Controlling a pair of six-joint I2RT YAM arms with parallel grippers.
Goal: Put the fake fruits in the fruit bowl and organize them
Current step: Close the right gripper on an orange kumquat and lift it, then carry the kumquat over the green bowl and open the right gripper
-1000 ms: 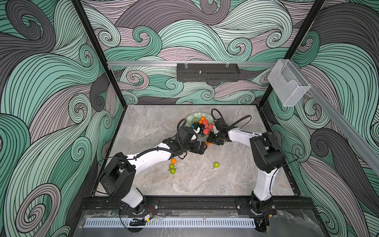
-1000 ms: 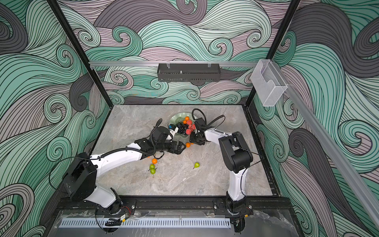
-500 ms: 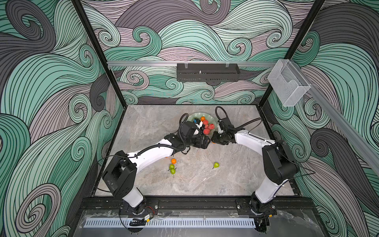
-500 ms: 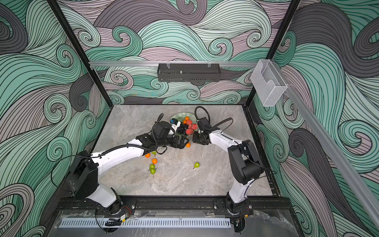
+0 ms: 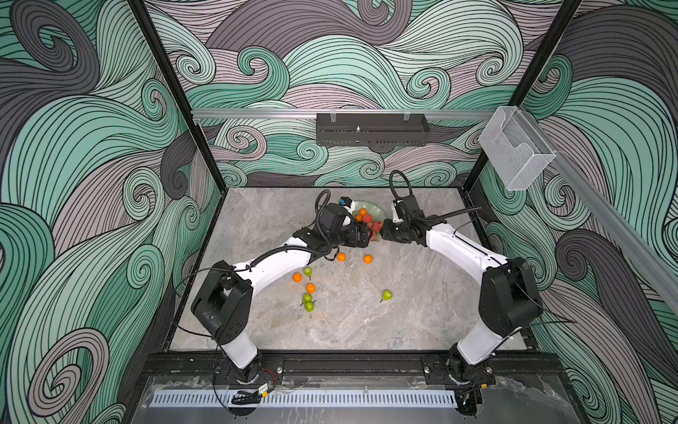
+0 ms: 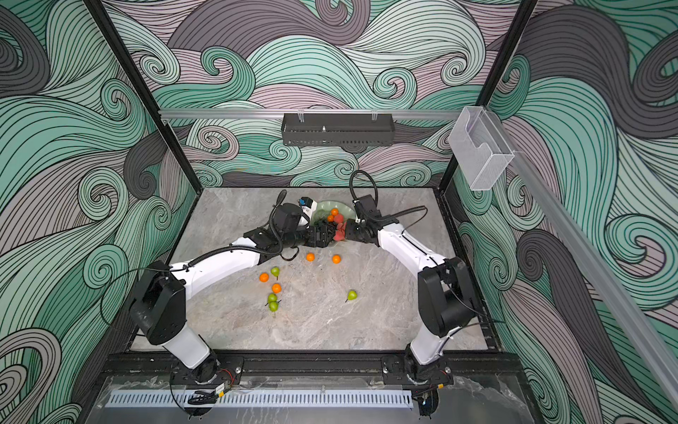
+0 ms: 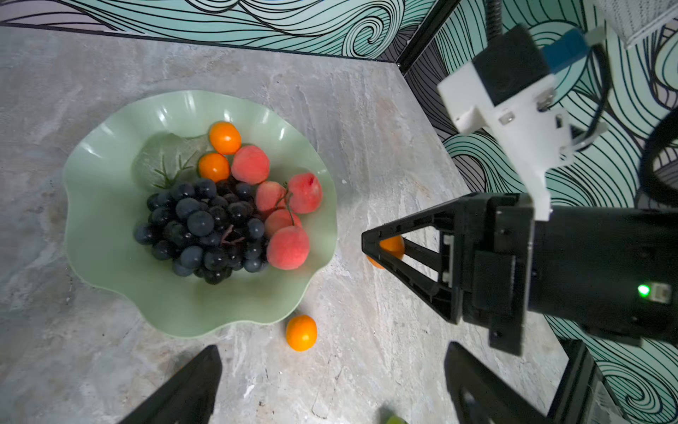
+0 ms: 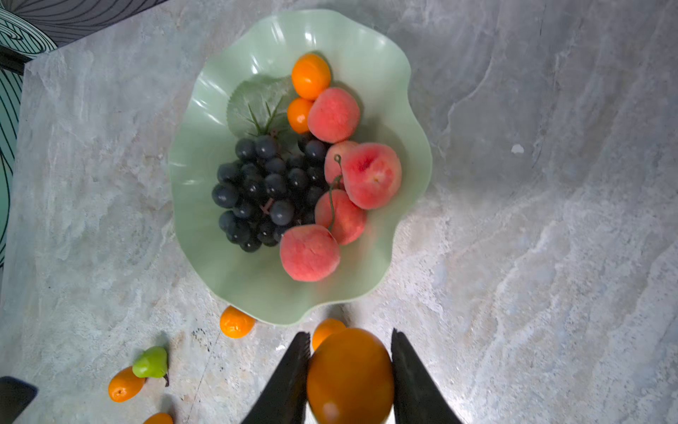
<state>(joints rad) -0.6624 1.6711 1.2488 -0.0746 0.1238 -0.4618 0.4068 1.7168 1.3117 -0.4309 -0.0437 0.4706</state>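
Marbled grey tabletop (image 5: 422, 323), walled by swirling wave patterns, carries the loose fruit nearest the front: a pair of green pears (image 5: 309, 303) touching each other left of centre and a lone pear (image 5: 386, 294) well apart to their right. Just beyond the pair lie two small oranges (image 5: 310, 288) and a third pear (image 5: 307, 271). Farther in, two more oranges (image 5: 341, 257) sit near the bowl's near rim, one of them right against it. Above these the arms meet tip to tip. The left gripper (image 7: 332, 347) hangs with its jaws spread wide and nothing between them, while the right gripper (image 8: 350, 333) pinches a held orange (image 8: 350, 374) just outside the rim. Farthest back, at the middle of the table, stands the pale green fruit bowl (image 7: 110, 257) with its wavy edge. It holds a dark grape bunch (image 7: 205, 227) with its leaf, a cluster of peaches (image 7: 288, 247) on the right side and two bowl oranges (image 7: 224, 137) at the far side.
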